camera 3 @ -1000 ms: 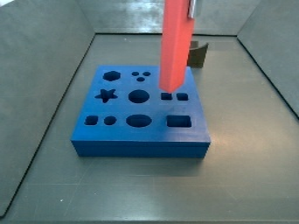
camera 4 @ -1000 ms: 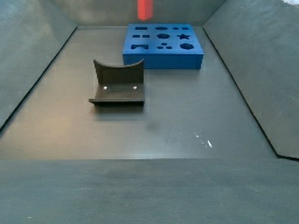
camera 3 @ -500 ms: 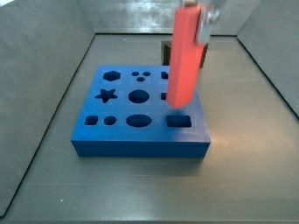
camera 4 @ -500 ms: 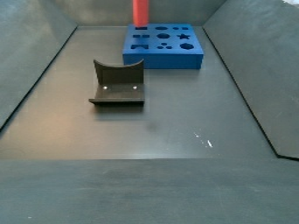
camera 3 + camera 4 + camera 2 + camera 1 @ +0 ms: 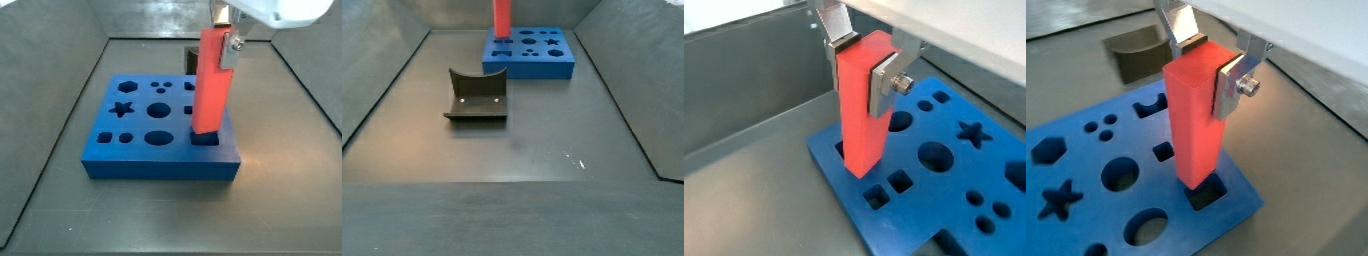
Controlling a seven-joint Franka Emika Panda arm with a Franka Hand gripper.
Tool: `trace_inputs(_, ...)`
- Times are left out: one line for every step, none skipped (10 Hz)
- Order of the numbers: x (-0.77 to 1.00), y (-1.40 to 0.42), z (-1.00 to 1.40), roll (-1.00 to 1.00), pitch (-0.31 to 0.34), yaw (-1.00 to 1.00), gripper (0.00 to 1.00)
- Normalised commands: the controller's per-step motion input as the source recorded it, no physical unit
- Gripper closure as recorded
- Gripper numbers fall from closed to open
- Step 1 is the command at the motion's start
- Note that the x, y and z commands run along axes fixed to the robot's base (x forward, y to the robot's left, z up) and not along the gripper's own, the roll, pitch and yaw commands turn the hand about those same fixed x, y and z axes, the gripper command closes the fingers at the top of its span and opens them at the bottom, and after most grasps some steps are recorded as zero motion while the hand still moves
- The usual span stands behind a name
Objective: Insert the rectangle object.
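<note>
The rectangle object (image 5: pixel 211 80) is a long red-pink bar held upright. My gripper (image 5: pixel 1213 62) is shut on its upper end, one silver finger (image 5: pixel 1229 85) on each side. It also shows in a wrist view (image 5: pixel 862 105) and a side view (image 5: pixel 501 18). The bar's lower end stands at the rectangular hole (image 5: pixel 1205 195) at a corner of the blue block (image 5: pixel 160 128). In a side view its tip appears just above the hole's mouth (image 5: pixel 205 138). The block has several shaped holes on its top face.
A dark grey curved holder (image 5: pixel 476 95) stands on the dark floor, apart from the blue block (image 5: pixel 531 52); it also shows in a wrist view (image 5: pixel 1136 52). Sloping grey walls (image 5: pixel 54 90) enclose the floor.
The gripper has carried the bar from over the same side of the block to the corner rectangular hole and lowered it; its lower end now hovers just above that hole.
</note>
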Motion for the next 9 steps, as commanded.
trace_inputs(0.15,-0.25,-0.05,0.02,0.043,-0.74,1.0)
trace_inputs(0.21,-0.31,-0.12,0.08,0.049,-0.62,1.0)
trace_inputs(0.2,-0.34,-0.16,0.12,0.101,-0.54,1.0)
trace_inputs(0.09,-0.02,-0.11,0.16,0.084,-0.4,1.0)
trace_inputs(-0.18,0.0,-0.21,0.09,0.059,-0.3,1.0)
trace_inputs(-0.12,0.0,-0.19,0.08,0.031,-0.21,1.0)
trace_inputs(0.0,-0.2,-0.22,0.0,0.0,0.03,1.0)
trace_inputs(0.05,-0.24,-0.16,0.0,0.0,0.09,1.0)
trace_inputs(0.09,-0.13,-0.28,0.0,0.0,0.1,1.0)
